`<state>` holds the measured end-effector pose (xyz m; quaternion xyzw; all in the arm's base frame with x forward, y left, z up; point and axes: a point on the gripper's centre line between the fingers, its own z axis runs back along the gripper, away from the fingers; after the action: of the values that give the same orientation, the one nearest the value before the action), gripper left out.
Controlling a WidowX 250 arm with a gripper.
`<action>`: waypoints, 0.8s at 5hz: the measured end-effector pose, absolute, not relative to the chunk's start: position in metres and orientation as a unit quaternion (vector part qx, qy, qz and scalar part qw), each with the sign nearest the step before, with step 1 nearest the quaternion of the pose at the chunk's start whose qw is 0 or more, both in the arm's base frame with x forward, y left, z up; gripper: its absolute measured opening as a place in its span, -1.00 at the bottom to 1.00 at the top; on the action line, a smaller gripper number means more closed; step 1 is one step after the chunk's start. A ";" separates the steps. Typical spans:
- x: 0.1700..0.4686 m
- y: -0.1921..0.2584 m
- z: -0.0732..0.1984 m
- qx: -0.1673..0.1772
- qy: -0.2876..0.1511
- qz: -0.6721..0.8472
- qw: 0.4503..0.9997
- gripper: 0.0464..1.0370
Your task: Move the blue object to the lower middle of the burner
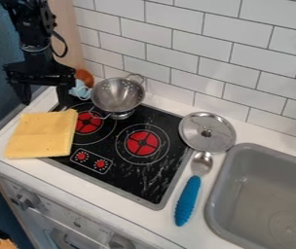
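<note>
Two things look blue, a pale one (80,90) beside the colander (118,95) and the spoon (187,200) on the counter (111,200) between the stove (138,176) and the sink (258,149), the spoon seeming likelier meant. Its thick, ridged handle looks light and grippy, so a pinch across the middle should hold, though the smooth metal end could tip. The gripper (44,102), at the upper left, has its fingers spread, holding nothing.
</note>
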<state>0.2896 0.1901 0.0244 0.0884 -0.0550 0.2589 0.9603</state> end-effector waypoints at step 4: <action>0.316 0.216 0.010 0.087 -0.095 0.364 0.923 0.93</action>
<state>0.3160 0.2158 0.0098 0.0870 -0.0945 0.3639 0.9225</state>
